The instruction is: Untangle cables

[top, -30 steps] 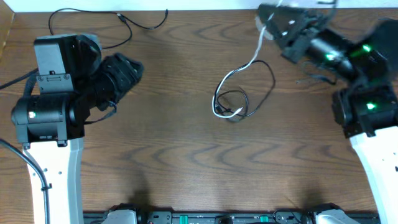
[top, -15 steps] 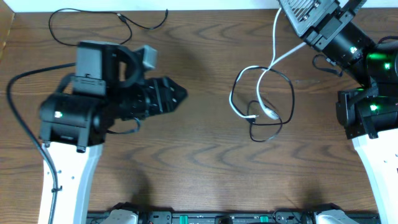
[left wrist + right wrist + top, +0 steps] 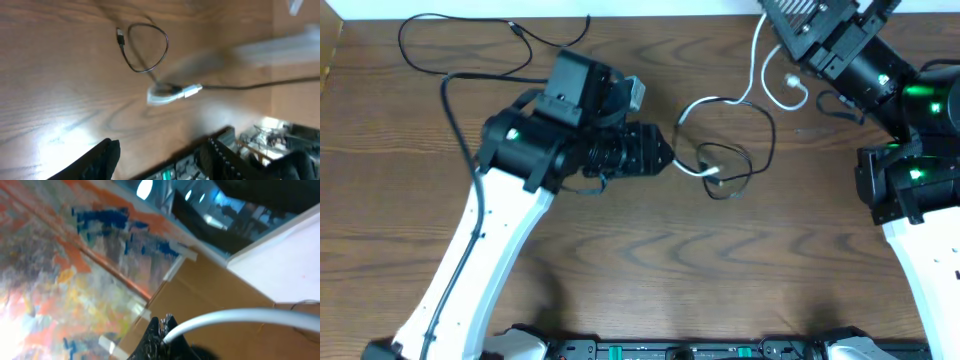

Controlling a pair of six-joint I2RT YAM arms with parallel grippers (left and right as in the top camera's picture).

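Note:
In the overhead view the white cable [image 3: 752, 75] rises from a small tangle to the top edge. There my right gripper [image 3: 162, 322] is shut on the white cable [image 3: 240, 316]. The white cable's lower end [image 3: 705, 171] lies knotted with a short black cable [image 3: 757, 135] at mid-table. A longer black cable [image 3: 470, 35] lies apart at the far left. My left gripper [image 3: 663, 155] hovers just left of the tangle, open and holding nothing. The left wrist view shows the black loop [image 3: 145, 50] and a white plug [image 3: 175, 94] ahead of the left gripper [image 3: 161, 150].
Brown wooden table [image 3: 620, 260]. The left arm [image 3: 520, 200] reaches diagonally across the left half. The right arm's base [image 3: 910, 180] stands at the bottom edge, right of centre. A white loose end [image 3: 792, 88] dangles near the right wrist.
The left arm has swung right across the table to the tangle. The right gripper has kept hold of the white cable, and the tangle has slid slightly left and up.

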